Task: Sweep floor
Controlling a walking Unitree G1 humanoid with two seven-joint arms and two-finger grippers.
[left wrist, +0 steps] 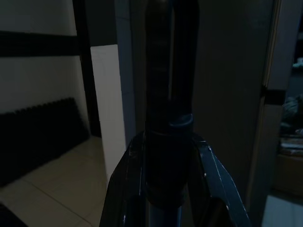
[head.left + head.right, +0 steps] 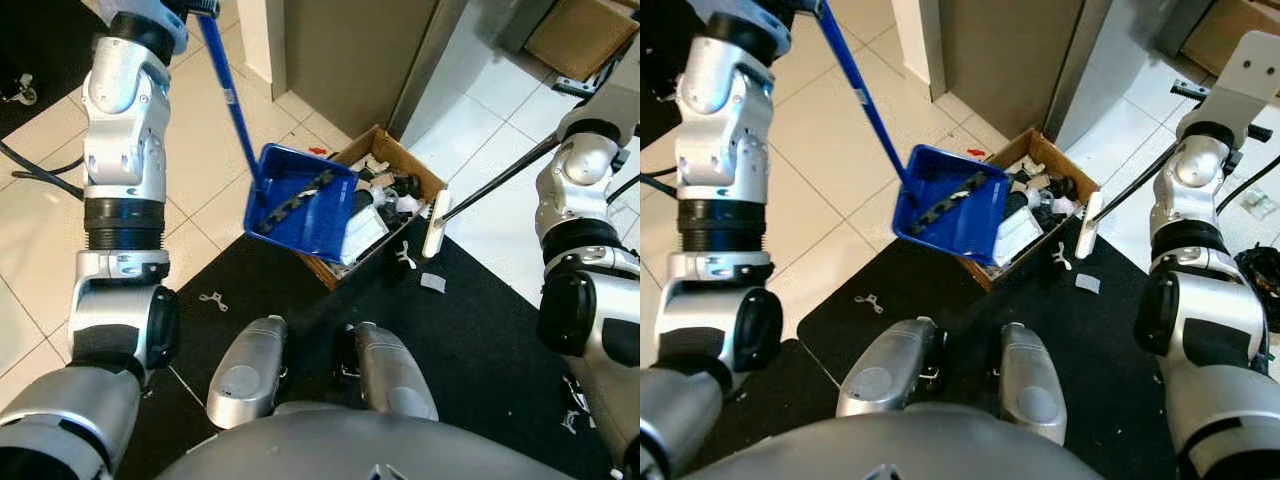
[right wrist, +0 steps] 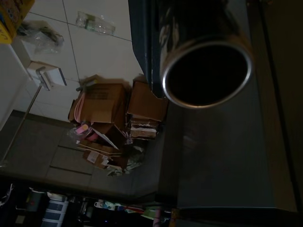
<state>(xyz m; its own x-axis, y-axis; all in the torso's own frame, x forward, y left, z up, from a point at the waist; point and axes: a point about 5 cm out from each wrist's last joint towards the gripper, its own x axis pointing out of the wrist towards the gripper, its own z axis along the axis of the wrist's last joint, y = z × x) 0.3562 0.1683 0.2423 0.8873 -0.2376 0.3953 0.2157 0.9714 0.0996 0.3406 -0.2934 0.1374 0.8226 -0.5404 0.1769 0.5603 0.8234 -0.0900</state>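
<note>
- I read no writing anywhere.
- My left gripper (image 1: 163,189) clasps the blue plastic dustpan (image 2: 300,205), tipped over the cardboard box (image 2: 385,150) on the tiled floor (image 2: 200,150).
- I cannot tell the right gripper's grasp; the white-headed broom (image 2: 437,222) touches the box's edge.

I'm not making out any legible txt, brand, no. or sign here. A small pale label is sitting on my blue dustpan handle (image 2: 230,98), but it's too small to read. Printing is showing on the yellow box (image 3: 13,18) in my right wrist view, too dark & blurred to read.
</note>
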